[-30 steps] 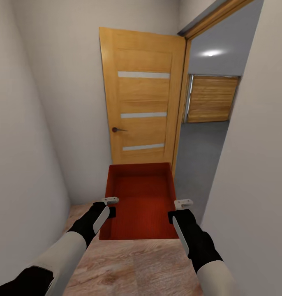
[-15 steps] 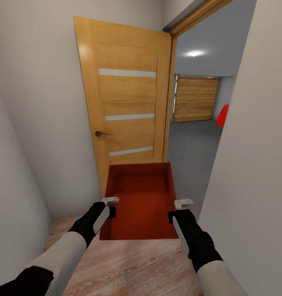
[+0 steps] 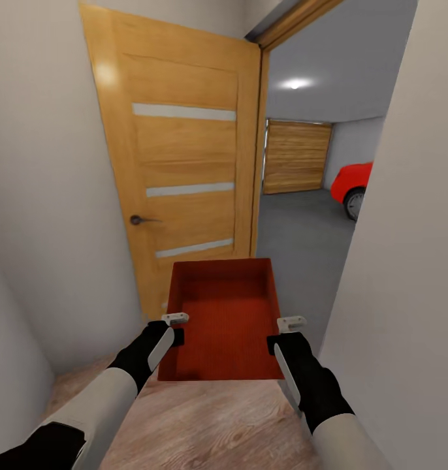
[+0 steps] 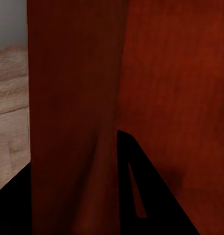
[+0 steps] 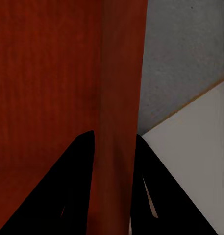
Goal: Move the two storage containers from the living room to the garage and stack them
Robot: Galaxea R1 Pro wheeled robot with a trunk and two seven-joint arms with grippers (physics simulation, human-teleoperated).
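An open wooden door (image 3: 178,176) fills the upper left, with the garage (image 3: 315,215) and a red car (image 3: 352,184) beyond at upper right. Low in the centre, the orange-red storage container (image 3: 225,320) is carried above the wood plank floor (image 3: 211,424), the left gripper (image 3: 174,326) clamped on its left wall and the right gripper (image 3: 284,331) on its right wall.

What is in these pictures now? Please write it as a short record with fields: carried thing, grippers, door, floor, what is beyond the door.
carried thing: one storage container, orange-red, held level, nothing seen inside
left gripper: jaws clamped on the container's left wall
right gripper: jaws clamped on its right wall
door: wooden, open, swung against the left wall
floor under robot: light wood planks
beyond doorway: grey concrete floor, red car, wooden garage door
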